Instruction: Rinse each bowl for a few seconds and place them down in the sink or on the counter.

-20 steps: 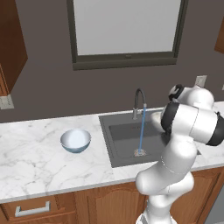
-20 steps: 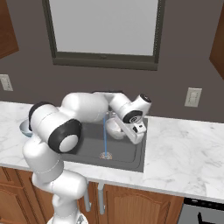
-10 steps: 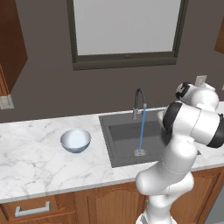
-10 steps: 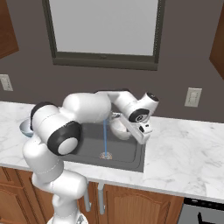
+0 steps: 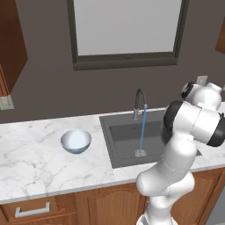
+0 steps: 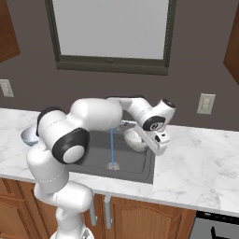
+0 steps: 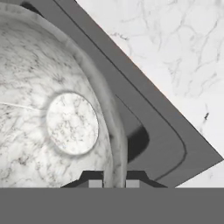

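The grey-white speckled bowl (image 7: 57, 118) hangs tilted over the right end of the dark sink (image 7: 166, 144), close to its corner. My gripper (image 7: 113, 183) is shut on the bowl's rim, one fingertip on each side of it. In the right base view the speckled bowl (image 6: 133, 140) sits just left of the gripper (image 6: 146, 141), to the right of the water stream (image 6: 111, 147). The light blue bowl (image 5: 76, 141) stands upright on the counter (image 5: 35, 162) left of the sink (image 5: 107, 145); the arm partly hides the blue bowl (image 6: 28, 136).
The gooseneck faucet (image 5: 139, 103) runs a thin stream of water (image 5: 142, 132) onto the drain. Marble counter (image 6: 196, 168) stretches to the right of the sink (image 6: 150, 164). A window and a dark wall stand behind; a wall outlet (image 6: 206, 103) is at the right.
The arm has carried the speckled bowl to the right, away from the water stream and toward the sink's right edge. The blue bowl has stayed put.
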